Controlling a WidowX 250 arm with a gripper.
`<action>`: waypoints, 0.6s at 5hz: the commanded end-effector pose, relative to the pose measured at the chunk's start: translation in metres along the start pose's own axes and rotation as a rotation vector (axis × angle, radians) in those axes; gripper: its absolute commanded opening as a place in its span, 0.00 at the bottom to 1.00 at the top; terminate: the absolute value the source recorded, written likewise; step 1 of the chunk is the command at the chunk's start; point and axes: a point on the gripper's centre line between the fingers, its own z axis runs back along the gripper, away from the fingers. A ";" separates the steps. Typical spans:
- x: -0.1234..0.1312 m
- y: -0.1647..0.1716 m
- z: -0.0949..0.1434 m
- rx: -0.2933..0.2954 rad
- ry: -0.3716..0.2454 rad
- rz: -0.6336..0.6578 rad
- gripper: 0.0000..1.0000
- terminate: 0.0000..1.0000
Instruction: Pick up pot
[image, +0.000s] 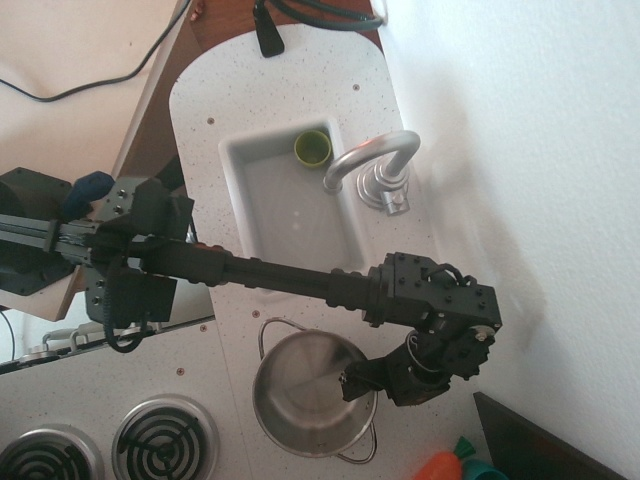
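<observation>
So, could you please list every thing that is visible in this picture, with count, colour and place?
pot: 1, shiny steel, on counter below the sink
cup: 1, olive green, in sink's far corner
sink: 1, white, in counter
faucet: 1, silver, right of sink
burners: 2, dark coils, bottom left
carrot-like toy: 1, orange, bottom edge
cable: 1, black, top left
counter: 1, white speckled
arm: 1, black, from left
tool: 1, black, at pot's right rim; grip unclear
</observation>
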 end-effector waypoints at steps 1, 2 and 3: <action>0.016 -0.007 0.009 0.059 0.070 0.046 1.00 0.00; 0.013 -0.007 0.008 0.111 0.092 0.102 1.00 0.00; 0.015 -0.005 0.011 0.145 0.080 0.086 0.00 0.00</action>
